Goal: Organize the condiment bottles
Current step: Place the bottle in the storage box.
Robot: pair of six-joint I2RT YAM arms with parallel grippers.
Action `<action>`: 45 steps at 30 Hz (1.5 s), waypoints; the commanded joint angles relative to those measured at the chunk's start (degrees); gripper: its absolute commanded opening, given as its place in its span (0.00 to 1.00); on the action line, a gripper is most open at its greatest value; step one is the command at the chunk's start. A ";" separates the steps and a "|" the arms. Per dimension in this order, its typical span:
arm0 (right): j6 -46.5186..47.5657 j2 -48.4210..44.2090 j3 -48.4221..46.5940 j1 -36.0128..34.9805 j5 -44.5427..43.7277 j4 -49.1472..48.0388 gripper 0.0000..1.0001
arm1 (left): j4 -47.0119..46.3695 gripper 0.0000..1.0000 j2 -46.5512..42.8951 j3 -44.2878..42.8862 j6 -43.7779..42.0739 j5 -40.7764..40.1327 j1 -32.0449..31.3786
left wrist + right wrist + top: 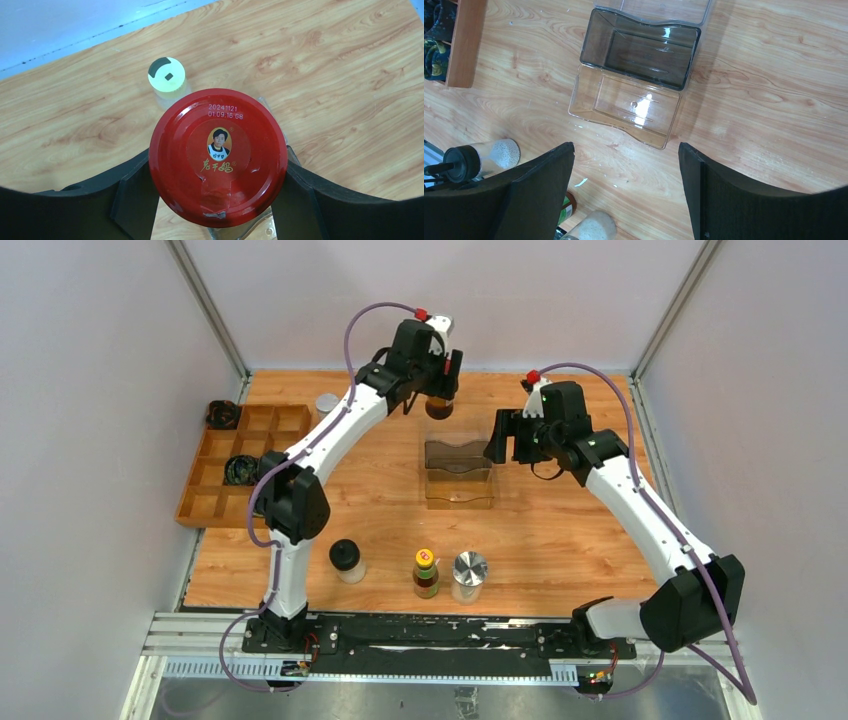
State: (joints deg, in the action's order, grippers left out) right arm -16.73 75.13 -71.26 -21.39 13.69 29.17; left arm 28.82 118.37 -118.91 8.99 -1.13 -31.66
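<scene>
My left gripper (pixel 440 390) (pixel 218 185) is shut on the red-lidded dark jar (pixel 218 157) (pixel 438 407), one black finger (pixel 135 195) on each side just below the lid. It holds the jar near the back of the table, behind the clear organiser (pixel 460 472). A pale yellow-capped shaker (pixel 166 76) (pixel 327 403) stands just beyond. My right gripper (pixel 503 437) (pixel 626 165) hangs open and empty beside the organiser (pixel 634 65). Along the front stand a black-capped jar (pixel 345 560) (pixel 474 157), a yellow-capped brown sauce bottle (pixel 426 573) and a silver-lidded jar (pixel 469 575).
A wooden compartment tray (pixel 268 425) (pixel 466 40) lies at the left edge with dark patterned mugs (pixel 240 470) in it. White walls close in the table on three sides. The organiser has one smoked tier between two clear tiers.
</scene>
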 commanded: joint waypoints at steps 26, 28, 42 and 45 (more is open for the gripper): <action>2.27 2.01 2.18 -0.63 -1.23 1.50 0.82 | -17.05 0.67 1.29 9.03 0.72 4.00 -0.25; 2.32 2.27 2.18 -0.63 -1.30 1.49 0.82 | -18.14 0.67 1.30 10.10 0.76 4.10 -0.23; 2.41 3.98 2.63 -0.59 -1.30 0.70 0.82 | -23.81 0.67 1.65 15.24 1.33 5.41 1.16; 2.48 4.43 2.66 -0.59 -1.15 0.63 0.82 | -24.40 0.67 1.93 15.83 1.43 5.60 1.33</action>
State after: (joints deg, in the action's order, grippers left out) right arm -15.25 78.61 -69.49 -21.39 13.23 29.54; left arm 12.49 120.49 -103.02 9.87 3.16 -30.81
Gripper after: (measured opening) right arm 0.822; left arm 0.739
